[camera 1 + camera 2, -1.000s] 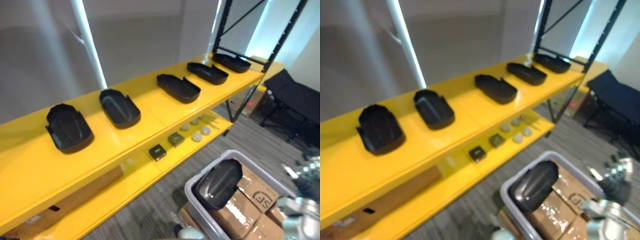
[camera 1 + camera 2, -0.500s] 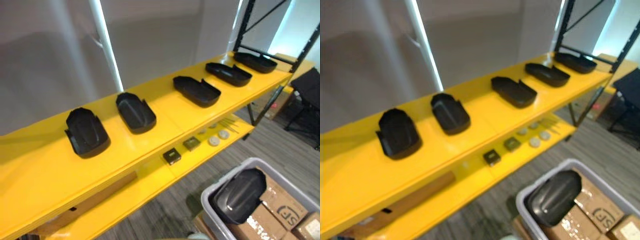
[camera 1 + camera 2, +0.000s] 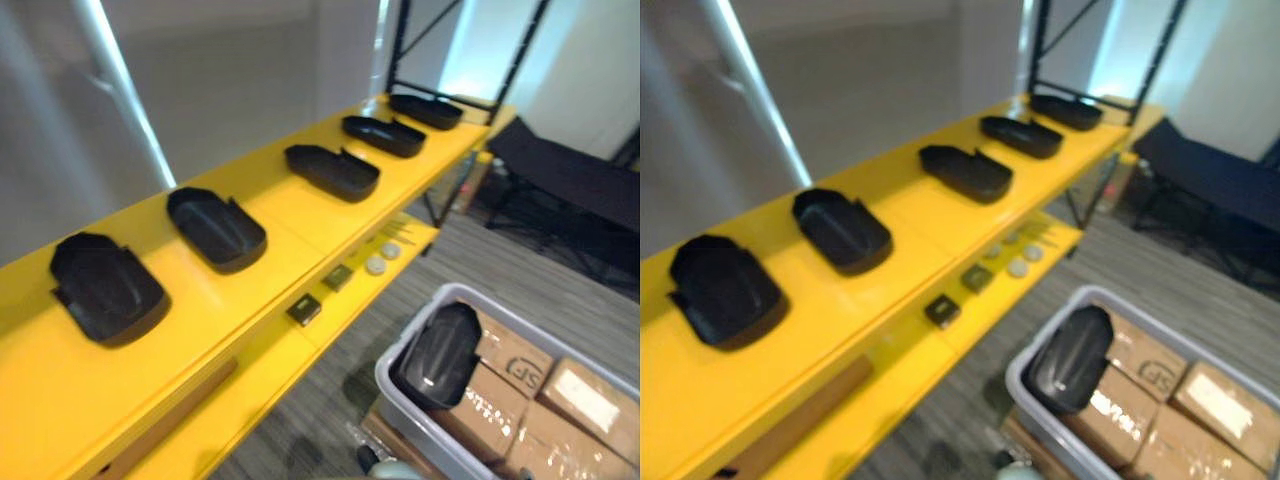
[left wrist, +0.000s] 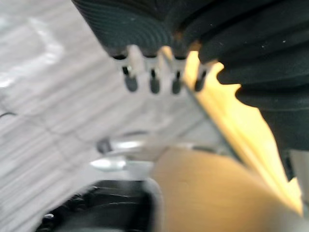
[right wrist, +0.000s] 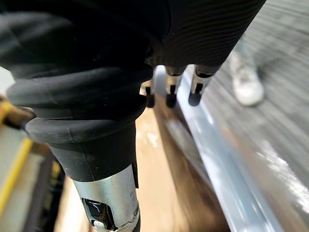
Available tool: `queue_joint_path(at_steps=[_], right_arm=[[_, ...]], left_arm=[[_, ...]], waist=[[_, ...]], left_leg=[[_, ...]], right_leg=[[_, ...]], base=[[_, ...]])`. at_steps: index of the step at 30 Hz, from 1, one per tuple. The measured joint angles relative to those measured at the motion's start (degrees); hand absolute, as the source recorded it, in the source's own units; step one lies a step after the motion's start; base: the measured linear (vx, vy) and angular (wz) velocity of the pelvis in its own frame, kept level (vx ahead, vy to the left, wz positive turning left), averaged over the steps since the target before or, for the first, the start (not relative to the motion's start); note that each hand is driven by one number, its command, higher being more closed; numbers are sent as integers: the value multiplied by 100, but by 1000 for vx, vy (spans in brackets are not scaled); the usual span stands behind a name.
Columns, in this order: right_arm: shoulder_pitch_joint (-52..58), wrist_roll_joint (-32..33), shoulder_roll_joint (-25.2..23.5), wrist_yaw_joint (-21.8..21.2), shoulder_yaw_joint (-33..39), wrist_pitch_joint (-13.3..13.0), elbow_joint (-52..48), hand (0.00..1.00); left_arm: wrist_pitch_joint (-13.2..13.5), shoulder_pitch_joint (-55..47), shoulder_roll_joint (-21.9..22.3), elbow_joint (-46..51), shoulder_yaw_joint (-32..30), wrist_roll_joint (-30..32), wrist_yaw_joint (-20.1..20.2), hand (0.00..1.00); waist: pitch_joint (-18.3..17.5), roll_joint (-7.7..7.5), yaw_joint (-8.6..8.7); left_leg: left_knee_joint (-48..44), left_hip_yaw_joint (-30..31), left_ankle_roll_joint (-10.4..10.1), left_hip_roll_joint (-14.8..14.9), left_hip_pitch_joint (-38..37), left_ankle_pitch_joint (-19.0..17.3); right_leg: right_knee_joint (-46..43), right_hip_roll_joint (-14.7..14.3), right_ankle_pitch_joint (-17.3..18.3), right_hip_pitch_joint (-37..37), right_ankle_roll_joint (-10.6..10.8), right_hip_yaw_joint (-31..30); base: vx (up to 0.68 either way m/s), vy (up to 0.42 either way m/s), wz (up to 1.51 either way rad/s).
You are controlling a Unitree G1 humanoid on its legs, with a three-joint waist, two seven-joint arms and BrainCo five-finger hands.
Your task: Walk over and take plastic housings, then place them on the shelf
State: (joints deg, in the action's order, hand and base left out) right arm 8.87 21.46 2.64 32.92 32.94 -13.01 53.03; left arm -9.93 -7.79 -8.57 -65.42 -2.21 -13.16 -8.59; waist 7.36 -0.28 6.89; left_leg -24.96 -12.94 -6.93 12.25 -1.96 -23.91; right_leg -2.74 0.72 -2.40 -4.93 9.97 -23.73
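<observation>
5 black plastic housings lie hollow side up in a row along the top board of the long yellow metal shelf, each apart from the next. On the lower board sit 2 small dark square blocks and a few pale round discs. To the right, on the grey floor, a grey plastic bin holds brown cardboard boxes. A 6th black housing lies domed side up on them, against the bin's left wall. The left hand and the right hand each show relaxed fingers side by side, holding nothing.
</observation>
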Motion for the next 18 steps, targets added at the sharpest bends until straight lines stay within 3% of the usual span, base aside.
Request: queue_joint_path(at_steps=[2,4,8,12,14,16,18], right_arm=[[12,-11,-145,-50,-98,54,-4,0],[52,-28,-257,-72,-251,84,-35,0],[101,-245,-302,-309,-750,236,-375,0],[122,-292,-345,-390,-976,265,-669,0],[141,-244,-364,-406,-1100,205,-799,0],[206,-253,-472,-399,-1242,111,-1141,0],[307,-357,-530,-409,-1509,21,-1535,0]], left_arm=[[110,-73,-18,74,-58,-49,-43,0],[188,-137,12,130,-116,-119,-50,0],[380,-55,192,367,-158,-201,-54,0],[393,175,339,431,-169,312,-47,0],[364,180,350,568,-151,559,-5,0],[316,217,281,669,-151,708,37,0],[175,219,208,815,-151,750,16,0]], waist=[[55,-93,-18],[53,-95,-39],[202,134,-295],[303,335,-299],[420,366,-300],[665,264,-312],[760,125,-318]], left_leg=[[17,-48,7,-86,1,2],[50,-26,46,-197,4,18],[44,111,72,-296,27,19],[-592,462,200,-203,303,-183],[-935,444,157,-30,290,-418],[-1362,261,189,87,198,-619],[-1588,-66,292,158,201,-765]], right_leg=[[-13,85,-81,-48,-58,316],[-19,222,-89,-49,-68,503],[-221,298,58,-79,-60,707],[-1182,288,546,-319,-37,1146],[-1578,116,552,-394,-49,1165],[-1937,76,548,-446,-54,1462],[-1978,141,353,-626,-222,1888]], base=[[-88,90,-21],[-53,85,5],[-9,38,21],[16,-23,50],[-57,47,-14],[-198,64,-62],[-310,53,-103]])
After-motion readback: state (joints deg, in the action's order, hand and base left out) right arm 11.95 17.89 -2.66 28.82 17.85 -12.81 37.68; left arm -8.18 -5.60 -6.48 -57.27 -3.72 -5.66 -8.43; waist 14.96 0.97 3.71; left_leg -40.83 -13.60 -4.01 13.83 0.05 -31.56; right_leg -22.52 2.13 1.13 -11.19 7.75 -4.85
